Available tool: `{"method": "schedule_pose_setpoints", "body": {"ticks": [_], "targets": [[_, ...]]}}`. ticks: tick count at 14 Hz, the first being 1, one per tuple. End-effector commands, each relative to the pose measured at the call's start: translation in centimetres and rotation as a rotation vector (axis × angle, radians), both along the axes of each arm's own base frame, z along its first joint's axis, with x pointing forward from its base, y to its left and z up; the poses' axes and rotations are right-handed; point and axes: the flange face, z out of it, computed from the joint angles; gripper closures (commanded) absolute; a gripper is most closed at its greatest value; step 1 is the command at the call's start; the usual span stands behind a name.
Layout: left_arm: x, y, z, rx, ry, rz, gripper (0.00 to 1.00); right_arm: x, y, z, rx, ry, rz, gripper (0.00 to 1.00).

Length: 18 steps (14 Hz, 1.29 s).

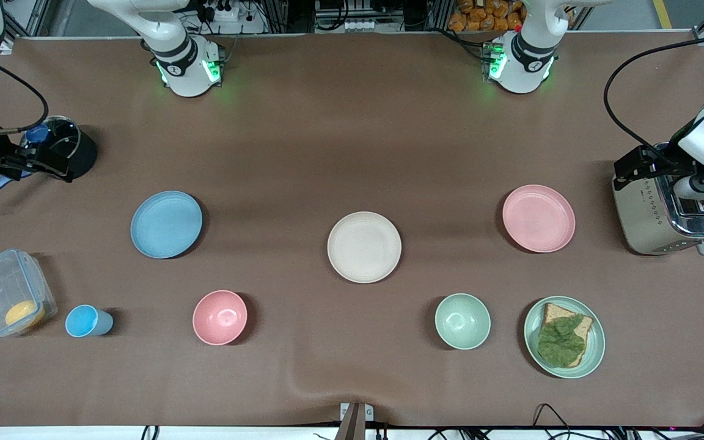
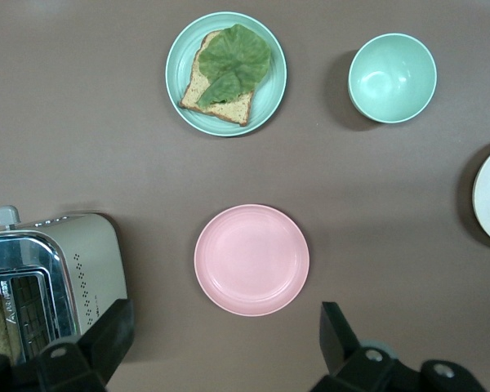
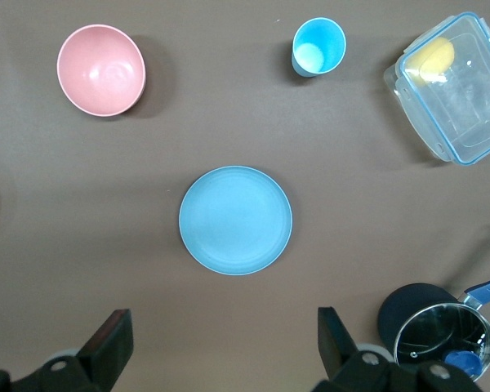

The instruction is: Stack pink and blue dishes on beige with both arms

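The cream-beige plate [image 1: 364, 247] lies bare at the table's middle. The light blue plate [image 1: 166, 224] lies toward the right arm's end, the pale pink plate [image 1: 538, 218] toward the left arm's end. All three lie flat and apart. My right gripper [image 1: 37, 164] hangs high over the black pot, open and empty. In the right wrist view the blue plate [image 3: 235, 220] lies just ahead of the gripper [image 3: 224, 343]. My left gripper [image 1: 639, 164] hangs high over the toaster, open and empty. In the left wrist view the pink plate [image 2: 251, 260] lies just ahead of the gripper [image 2: 224, 343].
Nearer the front camera stand a clear lidded container [image 1: 10, 292], a small blue cup [image 1: 86, 321], a deep pink bowl [image 1: 220, 317], a green bowl [image 1: 462, 321] and a green plate [image 1: 564, 337] bearing toast and lettuce. A black pot [image 1: 68, 146] and a toaster [image 1: 663, 211] flank the table's ends.
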Motion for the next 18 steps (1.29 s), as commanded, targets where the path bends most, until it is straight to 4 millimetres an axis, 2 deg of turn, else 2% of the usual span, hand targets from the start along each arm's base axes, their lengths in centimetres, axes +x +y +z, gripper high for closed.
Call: {"method": "schedule_pose_setpoints", "body": {"ticks": [1,4,18], "targets": [[0.32,0.2,0.37,-0.021,0.003,0.019,0.0,-0.1,-0.29,0.04,-0.012,0.004,-0.005,0.0],[0.27,0.75,0.37,-0.018,0.009,0.028,0.0,-0.14,-0.29,0.13,-0.012,0.003,-0.005,0.0],[0.37,0.72,-0.29,-0.011,0.027,0.029,0.0,-0.13,-0.29,0.01,-0.012,0.007,-0.005,0.0]]}}
